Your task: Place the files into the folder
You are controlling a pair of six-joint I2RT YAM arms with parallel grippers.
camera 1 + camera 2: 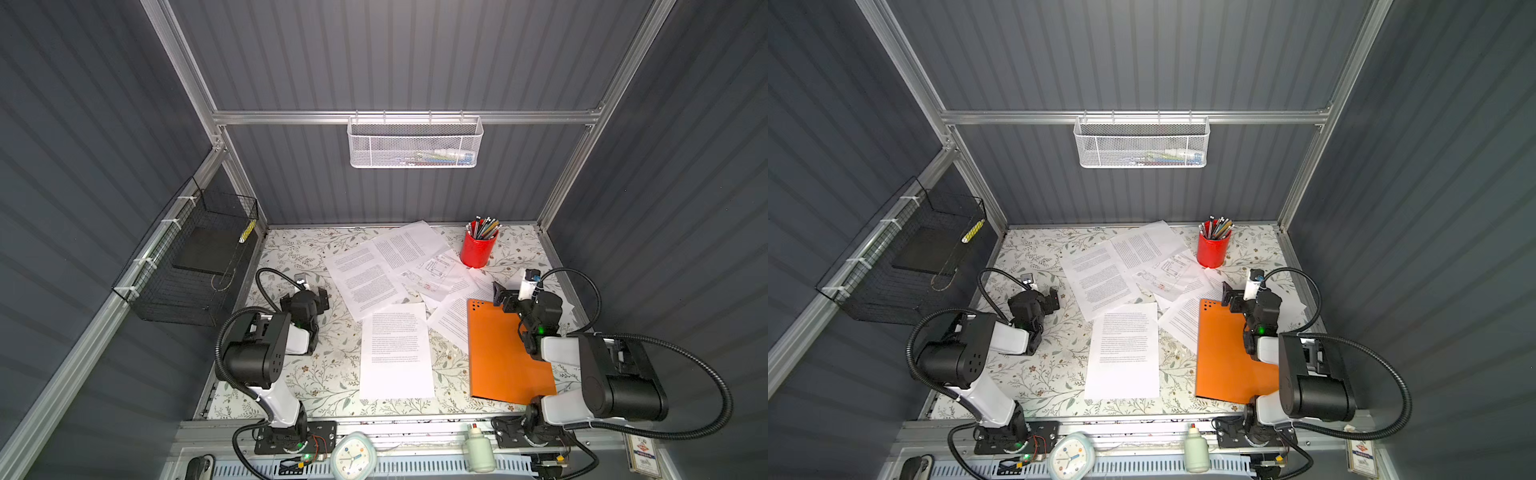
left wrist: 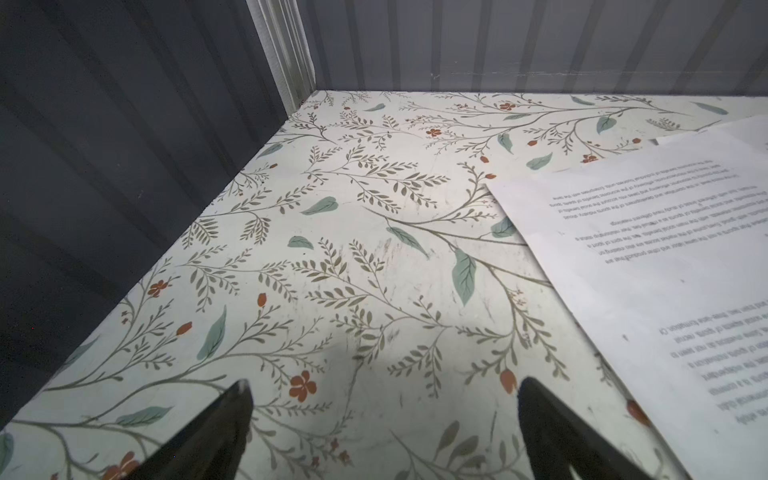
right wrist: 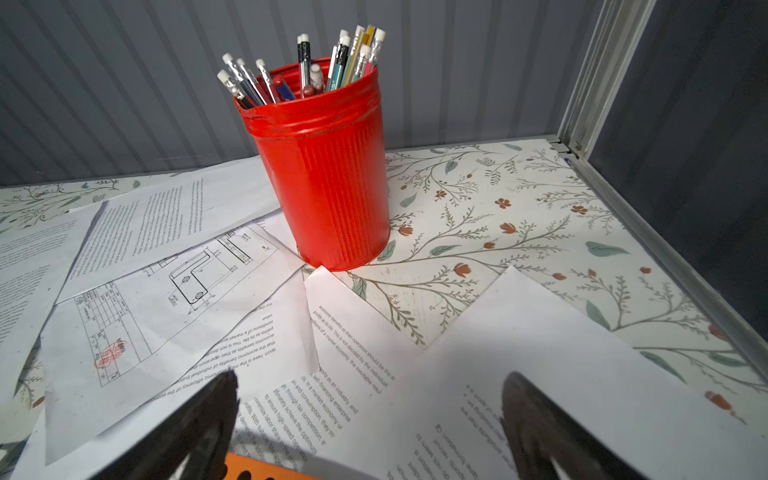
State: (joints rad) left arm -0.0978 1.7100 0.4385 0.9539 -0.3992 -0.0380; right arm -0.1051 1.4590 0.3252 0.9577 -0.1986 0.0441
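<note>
The right wrist view makes out the line diagram sheet (image 3: 183, 291) beside the red pencil cup (image 3: 328, 178), and the folder (image 3: 266, 471) shows there as a dotted orange corner below the right gripper (image 3: 370, 382); the left wrist view gives mostly bare floral table (image 2: 332, 249) and one printed sheet; in both top views the files (image 1: 365, 278) lie scattered mid-table, with the closed folder to their right, overlapping some; both arms sit folded low, the right wrist over the folder's far end; the left gripper (image 2: 382, 390) and the right gripper gape wide, holding nothing.

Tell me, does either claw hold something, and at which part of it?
Nothing is held. The left claw is open above the floral table; the right claw is open above the printed sheets.
</note>
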